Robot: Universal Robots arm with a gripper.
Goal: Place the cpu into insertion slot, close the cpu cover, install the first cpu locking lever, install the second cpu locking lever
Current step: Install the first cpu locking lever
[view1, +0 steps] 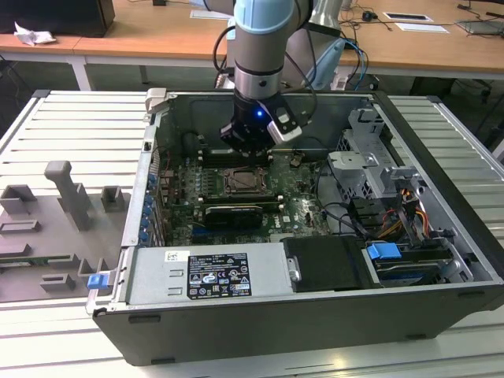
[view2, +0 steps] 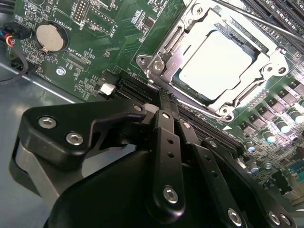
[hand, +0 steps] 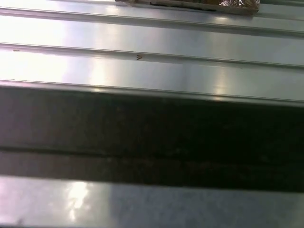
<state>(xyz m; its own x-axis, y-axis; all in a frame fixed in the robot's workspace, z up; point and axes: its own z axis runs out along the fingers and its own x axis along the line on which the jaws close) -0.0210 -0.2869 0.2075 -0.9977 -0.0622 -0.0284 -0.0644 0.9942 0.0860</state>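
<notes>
Just beyond the pressed-together fingers (view2: pixel 166 137) of the black gripper (view2: pixel 161 102), the green circuit board (view2: pixel 118 42) carried the square metal-rimmed insertion slot (view2: pixel 155 64), the thin silvery cpu cover (view2: pixel 273 61) lying over it, the pale silver-beige square cpu (view2: pixel 216 59) seated in its cut-out.

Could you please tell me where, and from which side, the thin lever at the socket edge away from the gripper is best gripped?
Likely on its straight run, pinched across the rod from above. The lever is a slim wire standing up at a slant, clear of the cover, leaving its top and sides open.
</notes>
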